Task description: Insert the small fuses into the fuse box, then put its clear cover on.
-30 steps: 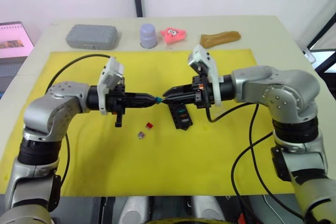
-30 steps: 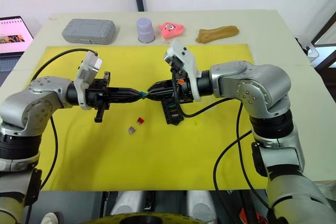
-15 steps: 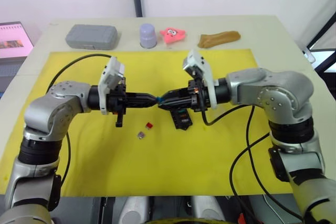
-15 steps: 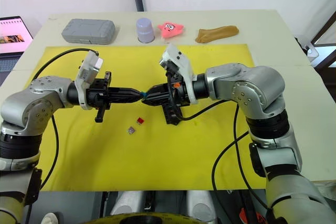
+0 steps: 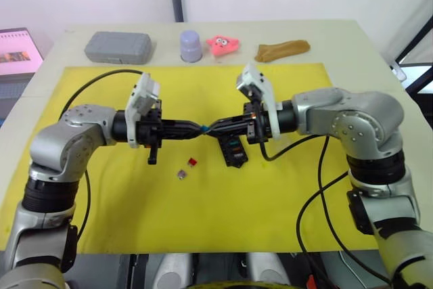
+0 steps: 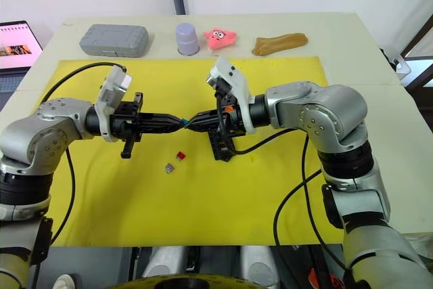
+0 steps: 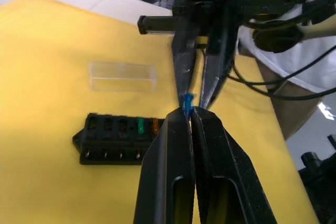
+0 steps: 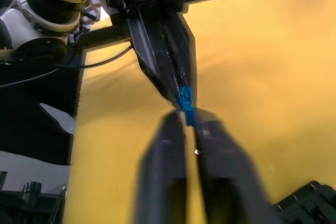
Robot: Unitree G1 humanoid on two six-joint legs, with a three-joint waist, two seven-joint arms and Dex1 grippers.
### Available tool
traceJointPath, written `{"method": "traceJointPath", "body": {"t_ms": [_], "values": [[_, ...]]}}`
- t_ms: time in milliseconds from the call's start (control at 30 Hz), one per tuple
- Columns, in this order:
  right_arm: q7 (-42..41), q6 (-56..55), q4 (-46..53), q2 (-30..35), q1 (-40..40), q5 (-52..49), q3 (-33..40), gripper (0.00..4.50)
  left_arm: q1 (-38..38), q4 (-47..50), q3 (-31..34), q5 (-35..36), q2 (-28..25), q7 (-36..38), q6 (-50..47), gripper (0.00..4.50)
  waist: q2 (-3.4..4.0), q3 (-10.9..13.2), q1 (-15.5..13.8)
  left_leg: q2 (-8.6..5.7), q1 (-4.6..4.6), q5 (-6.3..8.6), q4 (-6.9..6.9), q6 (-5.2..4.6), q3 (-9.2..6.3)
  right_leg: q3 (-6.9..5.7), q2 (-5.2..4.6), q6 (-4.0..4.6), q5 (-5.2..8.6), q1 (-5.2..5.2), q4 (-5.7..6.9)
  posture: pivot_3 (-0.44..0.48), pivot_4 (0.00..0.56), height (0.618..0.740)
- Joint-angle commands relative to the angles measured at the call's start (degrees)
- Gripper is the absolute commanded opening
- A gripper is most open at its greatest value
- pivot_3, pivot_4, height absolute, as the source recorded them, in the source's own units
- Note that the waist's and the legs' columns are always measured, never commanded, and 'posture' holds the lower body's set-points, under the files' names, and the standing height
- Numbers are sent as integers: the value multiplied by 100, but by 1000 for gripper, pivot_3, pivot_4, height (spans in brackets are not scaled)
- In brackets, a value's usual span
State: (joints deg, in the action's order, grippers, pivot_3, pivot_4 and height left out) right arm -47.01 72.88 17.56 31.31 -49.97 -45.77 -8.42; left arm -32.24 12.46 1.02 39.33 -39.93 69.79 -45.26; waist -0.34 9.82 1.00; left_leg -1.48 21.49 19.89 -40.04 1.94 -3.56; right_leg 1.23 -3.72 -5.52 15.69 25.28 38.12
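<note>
From the head views, the left end effector [image 5: 198,127] and the right end effector [image 5: 214,127] meet tip to tip above the middle of the yellow mat [image 5: 270,194], a small blue fuse [image 5: 203,127] between them; the black fuse box [image 5: 233,151] lies just beside, toward the mat's near edge, with a red fuse [image 5: 192,162] and a greyish fuse [image 5: 181,174] loose nearby. In the left wrist view, the left end effector's fingers are pressed together on the blue fuse, the clear cover [image 7: 123,76] lying beyond the box. In the right wrist view, the right end effector is nearly closed around the same fuse. The fuse looks featherlight, stiff and slick; gripping its plastic head, blades free, seems safest.
</note>
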Motion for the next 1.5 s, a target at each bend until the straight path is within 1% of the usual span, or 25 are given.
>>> {"method": "traceJointPath", "body": {"t_ms": [33,200,267,333,367,433,500,533,600,633,800,900,1100,1500], "values": [[-40,-39,123,-43,-183,-127,81,47,-60,80,20,-18,-63,-46,165,0,0,0,-1,0,0,0,0,0,0,0,0,0,0,0,0,0,150,740],[-72,-37,144,-22,-218,-133,65,47,-89,21,-41,-92,-130,-55,195,0,0,0,0,0,0,0,0,0,0,0,0,0,0,0,0,0,150,740],[-123,-116,153,62,-261,-39,-14,47,-132,-42,-163,-255,-236,-97,152,0,0,0,0,0,0,0,0,0,0,0,0,0,0,0,0,0,150,740],[-250,-302,142,232,-339,137,-159,0,-163,-111,-323,-462,-360,-149,160,664,2,1,1,0,0,0,0,0,0,0,0,0,0,0,0,0,150,740],[-389,-566,171,425,-370,386,-370,0,-144,-144,-403,-618,-403,-168,302,919,3,2,2,-2,0,0,0,0,1,0,0,0,0,0,0,0,150,740],[-715,-1158,142,809,-406,940,-843,0,-90,-230,-547,-934,-445,-218,627,1895,2,1,1,-2,-1,0,2,-1,1,0,3,0,0,0,-2,0,150,740],[-1031,-1883,-67,1151,-452,1651,-1408,0,-12,-373,-718,-1301,-446,-285,1002,2778,2,2,-1,-3,0,1,3,-1,2,-1,3,0,0,-1,-5,0,150,740],[-1215,-2374,-297,1279,-515,2105,-1730,0,51,-459,-837,-1504,-415,-330,1212,3256,2,2,0,-4,-1,1,3,-1,4,-1,3,0,0,-2,-7,0,150,740],[-1478,-2952,-626,1374,-604,2622,-2070,0,123,-566,-967,-1723,-349,-369,1460,4229,2,2,3,-5,-1,1,2,-1,8,0,3,0,0,-1,-7,0,150,740],[-1601,-3128,-745,1374,-626,2761,-2143,0,148,-587,-1005,-1771,-306,-387,1522,4433,2,2,4,-5,-1,1,2,-1,8,0,3,0,0,-2,-7,0,150,740],[-2195,-3886,-1382,1271,-740,3449,-2477,0,163,-691,-1200,-2003,95,-635,1727,4433,1,3,-1,-2,5,0,3,-1,7,0,3,0,0,7,-6,0,150,740],[-2431,-4121,-1616,1203,-757,3701,-2499,0,154,-761,-1204,-2140,303,-815,1826,4433,1,3,-5,-2,4,0,1,0,7,0,2,0,0,5,-5,0,150,740],[-2751,-4242,-1752,1101,-767,3917,-2368,0,249,-657,-1210,-2155,371,-796,1847,4433,1,3,0,-1,4,0,2,0,6,0,2,0,0,6,-5,0,150,740],[-2959,-4511,-2076,840,-874,4377,-2339,0,284,-591,-1205,-2197,411,-860,1883,4433,1,3,0,-2,3,-1,1,1,5,0,1,0,0,6,-4,0,150,740]]}}
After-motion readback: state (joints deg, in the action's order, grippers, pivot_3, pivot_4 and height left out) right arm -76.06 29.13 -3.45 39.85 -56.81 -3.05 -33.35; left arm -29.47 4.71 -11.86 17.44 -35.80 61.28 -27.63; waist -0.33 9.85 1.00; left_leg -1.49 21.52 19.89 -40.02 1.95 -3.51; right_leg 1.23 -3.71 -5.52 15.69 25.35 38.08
